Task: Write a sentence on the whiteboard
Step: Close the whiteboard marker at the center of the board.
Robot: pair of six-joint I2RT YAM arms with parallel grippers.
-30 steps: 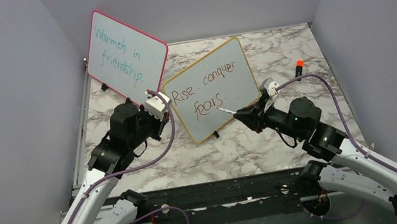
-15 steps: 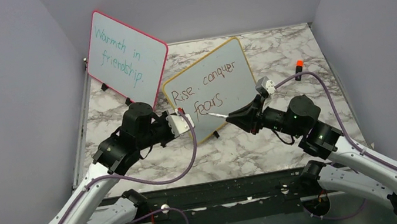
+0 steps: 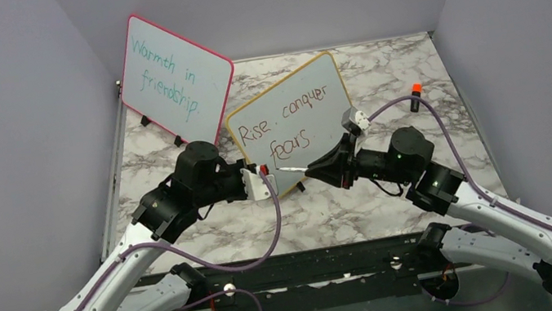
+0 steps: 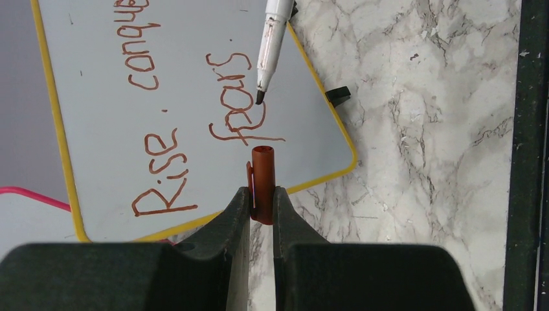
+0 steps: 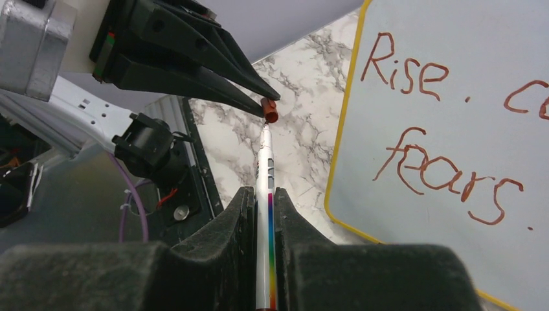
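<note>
The yellow-framed whiteboard [image 3: 297, 123] stands tilted mid-table with the brownish-red sentence "Rise. conquer fears" [image 3: 285, 125] on it; it also shows in the left wrist view [image 4: 194, 97] and right wrist view [image 5: 453, 129]. My left gripper [image 3: 263, 180] is shut on the brown-red marker cap [image 4: 261, 184], open end facing the pen. My right gripper [image 3: 320, 169] is shut on the white marker [image 5: 264, 194] with a rainbow stripe. The marker tip [image 4: 259, 97] points at the cap [image 5: 269, 110], a short gap apart, in front of the board's lower left corner.
A pink-red-framed board [image 3: 174, 76] with teal writing stands at the back left. A small black object with an orange-red top [image 3: 416, 95] stands at the right on the marble table [image 3: 407, 61]. Grey walls enclose the table.
My left gripper with the cap has swung slightly right and back near the board's lower corner. My right gripper has moved the marker leftward toward the cap.
</note>
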